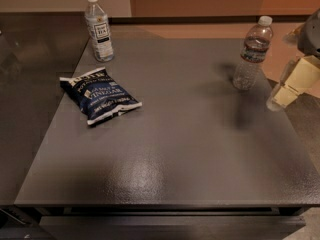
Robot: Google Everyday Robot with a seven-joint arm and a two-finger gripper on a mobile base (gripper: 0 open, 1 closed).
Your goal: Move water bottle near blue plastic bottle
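The water bottle [253, 53], clear and ribbed with a white cap and a narrow dark blue band, stands upright near the table's far right. The blue plastic bottle [99, 27], smooth with a white cap and a tall white-and-black label, stands upright at the far left corner. The two bottles are far apart. My gripper [282, 91] comes in from the right edge, cream-coloured, a short way to the right of the water bottle and lower in the picture, not touching it.
A dark blue chip bag [100, 94] lies flat on the left part of the dark grey table [175, 149], in front of the blue plastic bottle. A tan wall and orange panel run behind the table.
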